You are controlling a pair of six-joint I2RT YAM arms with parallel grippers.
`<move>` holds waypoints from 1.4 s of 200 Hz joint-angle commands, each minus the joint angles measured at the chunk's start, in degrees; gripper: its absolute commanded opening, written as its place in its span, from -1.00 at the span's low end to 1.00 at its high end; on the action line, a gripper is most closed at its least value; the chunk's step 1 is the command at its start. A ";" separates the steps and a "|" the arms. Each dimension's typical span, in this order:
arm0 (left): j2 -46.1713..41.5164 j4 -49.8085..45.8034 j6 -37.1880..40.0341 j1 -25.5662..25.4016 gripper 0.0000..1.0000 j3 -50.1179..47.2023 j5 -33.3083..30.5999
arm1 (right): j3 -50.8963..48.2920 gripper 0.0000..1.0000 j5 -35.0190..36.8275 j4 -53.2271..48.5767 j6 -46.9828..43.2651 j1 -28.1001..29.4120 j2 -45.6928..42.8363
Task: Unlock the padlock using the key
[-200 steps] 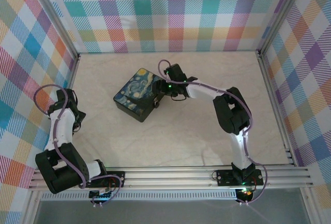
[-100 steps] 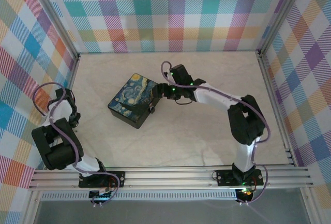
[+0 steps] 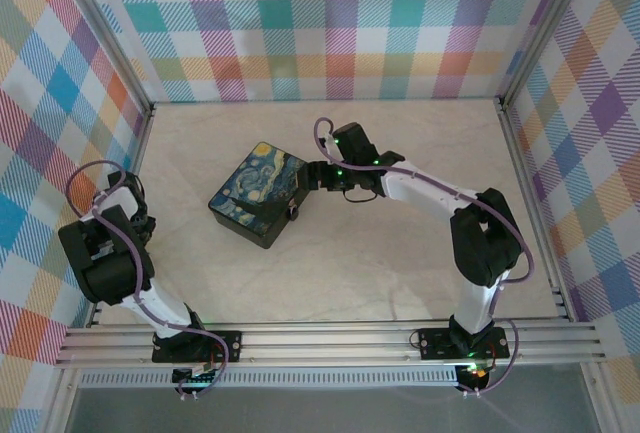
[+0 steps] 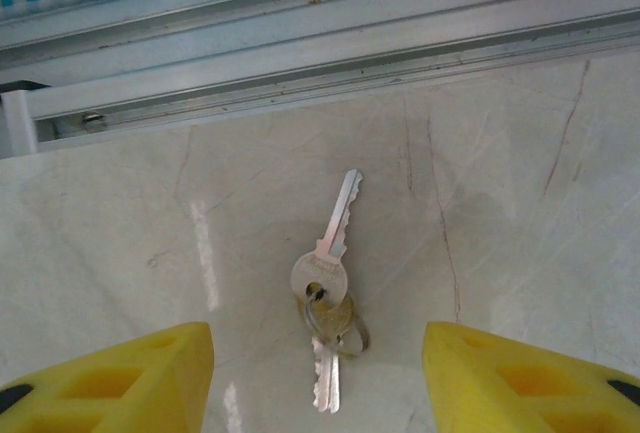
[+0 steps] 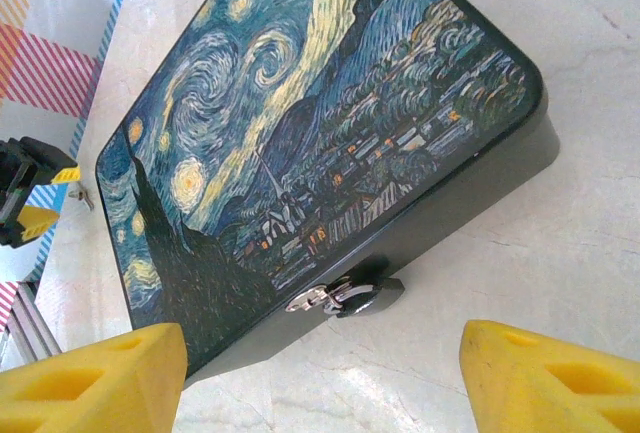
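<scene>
The padlock [image 5: 365,296] is small and hard to read. Its dark body hangs on the front wall of the starry-night box [image 5: 300,123], just under the middle of the lid's edge. Its silvery shackle is partly tucked into the box's clasp, and no keyhole can be made out. From above it is only a dark speck on the box wall that faces the right arm.

Both wrist views cut their yellow fingers off at the bottom edge. The right pincer [image 5: 322,353] stands open with its fingers spread wide, just in front of that wall and apart from it, gripping nothing.

The key [image 4: 330,248] lies flat on the pale marbled desk [image 4: 520,203], well apart from the box off its left side, near an aluminium rail [image 4: 300,63]. It is silvery and round-headed, with its blade toward the rail. A ring joins it to a second key [image 4: 324,378] pointing the opposite way. The left pincer [image 4: 316,353] hangs open over them, one finger to either side, touching neither key.
</scene>
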 commanded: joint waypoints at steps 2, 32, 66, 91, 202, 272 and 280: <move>1.21 1.54 -0.56 0.73 0.12 1.18 0.30 | 0.32 0.44 -1.70 0.11 -1.24 -0.23 0.98; 2.80 1.95 -1.32 0.73 0.09 0.70 0.21 | 0.31 0.44 -1.85 0.42 -0.87 -0.23 1.69; 4.18 2.82 -1.20 0.73 -0.05 0.90 0.17 | -0.05 0.43 -3.08 1.11 -0.23 -0.23 2.51; 4.80 3.01 -0.72 0.73 -0.19 1.35 0.19 | -0.75 0.42 -4.39 2.30 0.29 -0.23 2.56; 3.81 2.26 0.45 -0.34 -0.62 1.74 -0.40 | -0.53 0.41 -7.40 4.08 1.43 -0.23 4.40; 3.07 -2.66 -0.36 -4.59 -1.00 6.46 -1.92 | -1.73 0.41 -7.27 4.21 1.35 -0.23 3.09; 2.70 -3.31 -0.30 -5.32 -1.00 7.09 -2.09 | -1.97 0.42 -7.24 4.30 1.36 -0.23 2.91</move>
